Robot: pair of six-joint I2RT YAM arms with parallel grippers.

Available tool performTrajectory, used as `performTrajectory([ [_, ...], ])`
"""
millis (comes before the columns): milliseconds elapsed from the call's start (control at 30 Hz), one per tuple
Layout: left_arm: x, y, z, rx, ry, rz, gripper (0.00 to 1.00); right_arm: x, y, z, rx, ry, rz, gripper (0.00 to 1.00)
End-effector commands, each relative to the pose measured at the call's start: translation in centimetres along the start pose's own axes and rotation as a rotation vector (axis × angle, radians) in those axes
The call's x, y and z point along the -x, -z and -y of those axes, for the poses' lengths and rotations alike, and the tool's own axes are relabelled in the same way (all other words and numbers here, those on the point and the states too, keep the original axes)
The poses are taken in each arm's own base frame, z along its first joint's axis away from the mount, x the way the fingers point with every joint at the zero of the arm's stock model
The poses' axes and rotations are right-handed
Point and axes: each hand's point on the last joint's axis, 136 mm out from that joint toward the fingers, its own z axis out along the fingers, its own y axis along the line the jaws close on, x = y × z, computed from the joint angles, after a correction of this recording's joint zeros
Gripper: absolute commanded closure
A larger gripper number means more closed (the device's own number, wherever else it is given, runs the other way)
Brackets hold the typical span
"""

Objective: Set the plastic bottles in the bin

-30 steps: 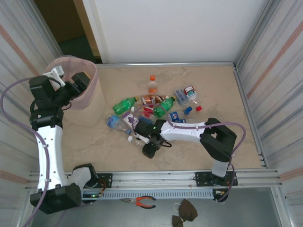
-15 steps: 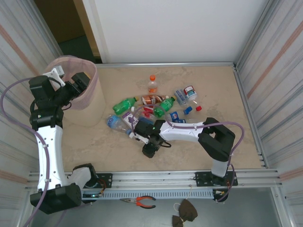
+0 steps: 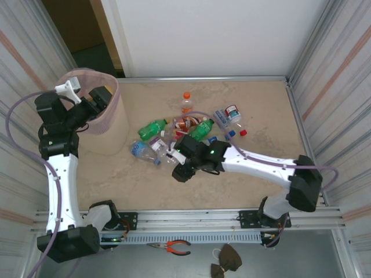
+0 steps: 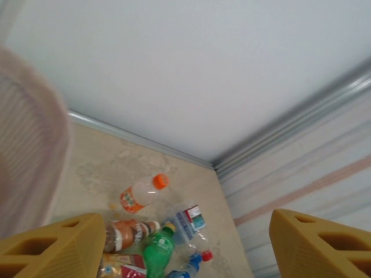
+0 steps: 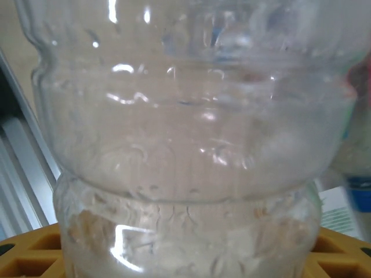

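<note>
Bin [image 3: 110, 87] lies at ten o'clock from right gripper [image 3: 181, 172], which clamps clear bottle [image 5: 185, 139] crosswise; left gripper [image 4: 185, 243], nearer bin, stands wide, empty.

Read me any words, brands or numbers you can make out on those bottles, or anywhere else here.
Nothing here can be read as text.
Label on the orange-capped bottle: print blurred.
Red-and-blue label on the small clear bottle: print too small.
Label on the green bottle: blurred.
The clear bottle close against the right wrist camera: no print seen.
</note>
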Motion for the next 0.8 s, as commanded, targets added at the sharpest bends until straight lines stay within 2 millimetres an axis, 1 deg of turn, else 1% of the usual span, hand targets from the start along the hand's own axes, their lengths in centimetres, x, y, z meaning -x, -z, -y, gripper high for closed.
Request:
performTrajectory([
  [0, -0.2, 0.0, 5.7, -0.197, -0.15, -0.019, 0.25, 3.0, 3.2, 0.2, 0.025, -0.021, 0.169, 0.44],
  [133, -1.6, -0.9, 9.8, -0.32, -0.258, -0.069, 0.24, 5.6, 6.9, 1.1, 0.03, -0.031, 0.342, 0.45],
  [200, -2.7, -1.3, 12.2, -0.395, -0.319, -0.098, 0.23, 7.0, 9.1, 1.6, 0.026, -0.038, 0.438, 0.46],
  [300, -4.3, -1.8, 15.4, -0.493, -0.397, -0.138, 0.2, 8.4, 11.9, 2.2, 0.017, -0.035, 0.562, 0.47],
  [400, -5.7, -2.1, 17.8, -0.559, -0.44, -0.182, 0.17, 9.6, 14.5, 2.6, 0.006, -0.023, 0.668, 0.48],
  [467, -6.4, -2.5, 18.8, -0.579, -0.448, -0.206, 0.18, 10.0, 15.8, 2.7, -0.002, -0.004, 0.717, 0.48],
  [600, -8.4, -3.1, 21.4, -0.659, -0.473, -0.252, 0.19, 10.3, 17.4, 2.7, -0.011, 0.038, 0.769, 0.48],
  [700, -9.6, -3.4, 22.9, -0.701, -0.482, -0.29, 0.22, 10.5, 18.0, 2.7, -0.016, 0.046, 0.785, 0.48],
  [767, -10.1, -3.6, 23.7, -0.729, -0.484, -0.308, 0.25, 10.6, 18.1, 2.7, -0.015, 0.047, 0.789, 0.48],
])
